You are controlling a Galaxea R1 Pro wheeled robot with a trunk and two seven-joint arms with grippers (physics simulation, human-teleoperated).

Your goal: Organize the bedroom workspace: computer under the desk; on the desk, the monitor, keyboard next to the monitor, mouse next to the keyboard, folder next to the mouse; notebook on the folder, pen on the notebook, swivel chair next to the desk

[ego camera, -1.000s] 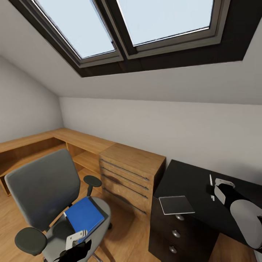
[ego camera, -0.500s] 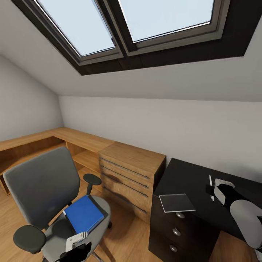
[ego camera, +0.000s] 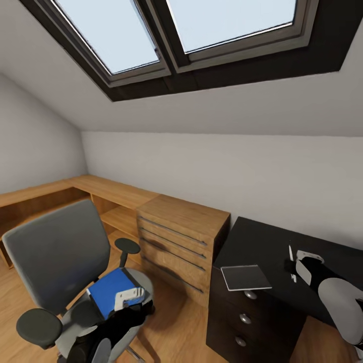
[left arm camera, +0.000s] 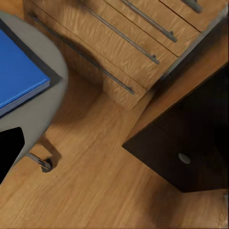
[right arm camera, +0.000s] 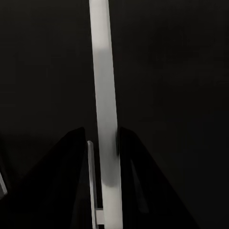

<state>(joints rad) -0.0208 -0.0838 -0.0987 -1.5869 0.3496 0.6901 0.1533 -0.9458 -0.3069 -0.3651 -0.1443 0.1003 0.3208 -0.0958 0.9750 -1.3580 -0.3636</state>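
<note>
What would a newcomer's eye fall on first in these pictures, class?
Probably the bright blue flat folder on the grey upholstered swivel chair at lower left, with the left tool over it. Next, the black-framed skylights overhead, and the thin white pen between the right tool's fingers above the glossy black desk.

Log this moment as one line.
left gripper: over folder on swivel chair | right gripper: shut on pen | notebook: on desk
</note>
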